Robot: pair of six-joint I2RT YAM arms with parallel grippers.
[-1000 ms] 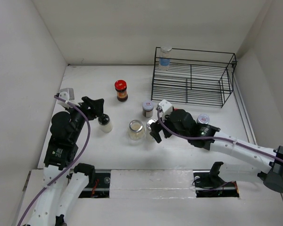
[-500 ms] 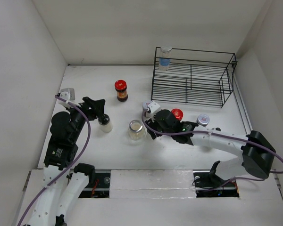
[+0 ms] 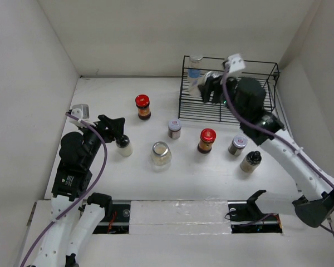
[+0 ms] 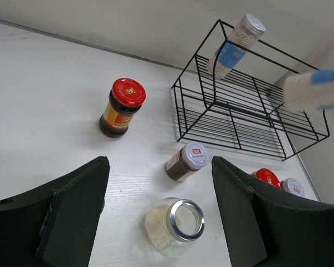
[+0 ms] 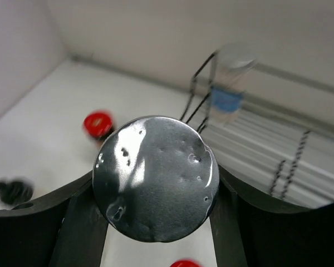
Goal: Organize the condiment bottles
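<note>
the bottle that matters now is the silver-lidded bottle [image 5: 156,186] with a blue label. it is in the air by the left end of the wire rack [image 4: 234,119], which stands in the far right corner of the tabletop [image 3: 100,100]. whether it is already over the wires i cannot tell. your right gripper [image 3: 209,88] is closed on its body from two sides, and the lid points back to the wrist camera, so i judge that it is carried tilted and not upright. probably it is held so high because it must pass the top wire of the rack before it goes down.

inside the rack one similar blue-labelled bottle [image 3: 195,68] is already in the far left corner, so the place beside it looks like the natural goal. bring your bottle upright first, otherwise it may catch a wire or push the neighbour.

the others wait on the tabletop:
- a red-capped jar [image 3: 143,107] toward the far edge
- a small spice jar [image 3: 174,128], a second red-capped jar [image 3: 207,140], another silver-lidded jar [image 3: 237,145] and a dark-capped one [image 3: 251,161] in front of the rack
- a wide glass jar [image 3: 161,153] near the middle

the black-capped white bottle [image 3: 123,146] is just beside your left gripper [image 3: 114,125], whose fingers are spread wide with nothing between them. i think it waits there to take that bottle.
</note>
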